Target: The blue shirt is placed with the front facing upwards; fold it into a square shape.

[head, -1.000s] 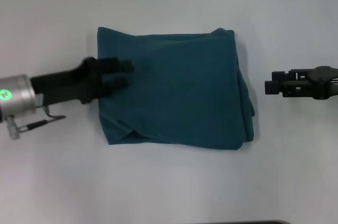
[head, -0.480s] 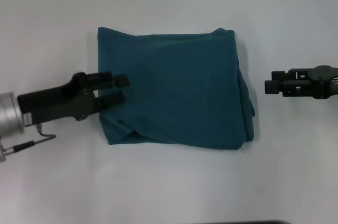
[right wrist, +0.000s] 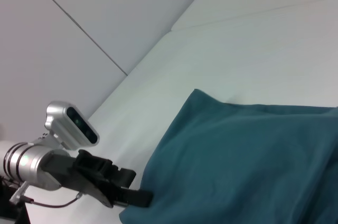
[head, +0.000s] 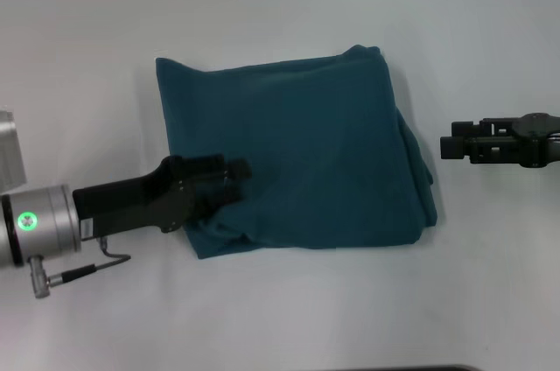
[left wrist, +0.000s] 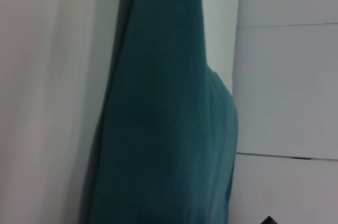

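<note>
The left gripper is reaching in from the bench's left edge, its dark body lying low over the white bench and its fingertips sitting on the near left corner of the blue shirt. The claw is part open, not clenched on the cloth but merely resting against it, though the fingers are merging with the dark fabric; the right wrist view is showing the same tip meeting the cloth's corner. The shirt is lying near the middle of the bench, folded into a rough rectangle with plain teal cloth facing up, its near left corner bunching into small creases beside the fingertips and its right side showing stacked layers at the fold. In the left wrist view the cloth is filling about a third of the picture. The right gripper is hanging just off the shirt's right edge, apart from the cloth, and its claw state cannot be told.
</note>
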`<action>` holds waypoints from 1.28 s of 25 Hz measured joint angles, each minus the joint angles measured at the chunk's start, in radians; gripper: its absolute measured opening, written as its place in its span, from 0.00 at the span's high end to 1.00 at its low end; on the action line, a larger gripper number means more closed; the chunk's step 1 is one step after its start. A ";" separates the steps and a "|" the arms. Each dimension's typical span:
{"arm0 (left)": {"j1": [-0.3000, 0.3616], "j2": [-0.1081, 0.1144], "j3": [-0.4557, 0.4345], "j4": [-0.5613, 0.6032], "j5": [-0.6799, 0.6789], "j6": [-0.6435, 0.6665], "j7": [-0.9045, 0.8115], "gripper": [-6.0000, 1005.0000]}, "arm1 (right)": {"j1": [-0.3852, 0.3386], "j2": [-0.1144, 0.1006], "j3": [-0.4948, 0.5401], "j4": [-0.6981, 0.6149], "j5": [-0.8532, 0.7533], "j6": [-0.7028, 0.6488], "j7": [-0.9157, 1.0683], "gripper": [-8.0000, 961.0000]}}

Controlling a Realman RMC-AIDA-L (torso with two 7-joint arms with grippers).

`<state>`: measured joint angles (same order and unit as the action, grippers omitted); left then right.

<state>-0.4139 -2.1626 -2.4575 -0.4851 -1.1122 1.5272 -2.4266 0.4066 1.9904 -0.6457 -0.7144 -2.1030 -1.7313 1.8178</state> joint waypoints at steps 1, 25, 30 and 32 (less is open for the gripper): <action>0.002 0.001 0.000 0.003 0.000 -0.003 0.002 0.48 | 0.000 -0.001 0.000 0.000 0.000 0.000 0.000 0.25; 0.034 0.004 0.083 -0.052 0.052 0.019 -0.027 0.48 | 0.002 -0.005 0.000 0.001 0.000 0.004 0.001 0.25; 0.037 0.009 0.063 -0.068 0.054 0.057 -0.018 0.48 | 0.000 -0.005 0.001 0.001 0.000 0.004 0.002 0.25; 0.044 0.010 0.026 -0.094 0.046 0.116 -0.006 0.48 | 0.002 -0.006 0.001 0.001 0.000 0.002 0.002 0.25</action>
<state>-0.3697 -2.1527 -2.4312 -0.5794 -1.0667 1.6435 -2.4321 0.4084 1.9849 -0.6443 -0.7133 -2.1030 -1.7297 1.8193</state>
